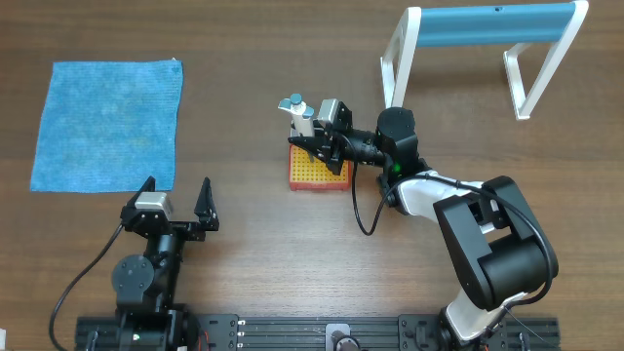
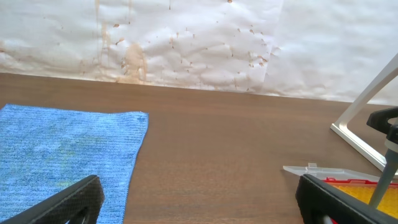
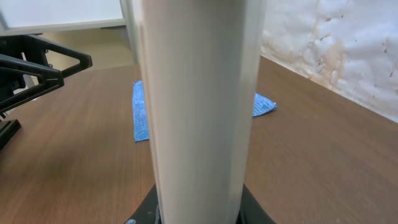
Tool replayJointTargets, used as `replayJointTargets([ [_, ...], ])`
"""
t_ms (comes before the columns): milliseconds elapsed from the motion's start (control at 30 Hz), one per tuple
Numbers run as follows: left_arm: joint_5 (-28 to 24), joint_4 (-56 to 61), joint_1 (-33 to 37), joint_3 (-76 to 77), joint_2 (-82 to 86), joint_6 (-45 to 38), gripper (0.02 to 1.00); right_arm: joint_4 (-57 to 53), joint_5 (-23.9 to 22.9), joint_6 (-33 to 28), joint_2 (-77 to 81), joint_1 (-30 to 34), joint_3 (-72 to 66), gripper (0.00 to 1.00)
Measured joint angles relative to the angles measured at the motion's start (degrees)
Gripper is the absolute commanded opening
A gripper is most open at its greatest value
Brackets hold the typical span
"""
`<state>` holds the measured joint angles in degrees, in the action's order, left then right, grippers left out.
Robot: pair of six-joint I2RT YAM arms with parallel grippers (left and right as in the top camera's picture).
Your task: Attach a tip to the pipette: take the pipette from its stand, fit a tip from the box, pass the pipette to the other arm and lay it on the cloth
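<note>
The right jaws pinch the pipette [image 1: 302, 119] by its white body [image 3: 199, 93] and hold it upright above the tip box [image 1: 318, 175]. In the left wrist view, the pipette's grey lower shaft [image 2: 387, 171] points down at the box's yellow tip rack [image 2: 354, 181]; whether it touches a tip cannot be determined. The tip box sits near the middle of the counter [image 1: 292, 263]. The left jaws are spread wide, gripping nothing, low over the counter just beside the near edge of the blue cloth [image 1: 107, 125]. The cloth [image 2: 62, 155] lies flat. The pipette stand [image 1: 487, 24] is at the far right.
</note>
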<state>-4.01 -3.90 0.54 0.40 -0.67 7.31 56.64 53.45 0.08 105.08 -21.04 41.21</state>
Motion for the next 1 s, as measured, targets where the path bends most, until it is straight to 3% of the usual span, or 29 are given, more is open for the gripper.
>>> replayJointTargets([
  [300,0.00,-0.02,0.00,0.00,0.00,0.00,0.998,-1.42,-0.09,2.03,-4.33,0.00,0.28,0.073],
  [700,0.00,-0.02,0.00,0.00,0.00,0.00,0.998,-14.78,-0.24,3.19,-17.46,0.44,11.78,0.075],
  [1000,0.00,-0.02,0.00,0.00,0.00,0.00,0.998,-15.43,-0.22,16.39,-24.76,8.02,14.43,0.075],
])
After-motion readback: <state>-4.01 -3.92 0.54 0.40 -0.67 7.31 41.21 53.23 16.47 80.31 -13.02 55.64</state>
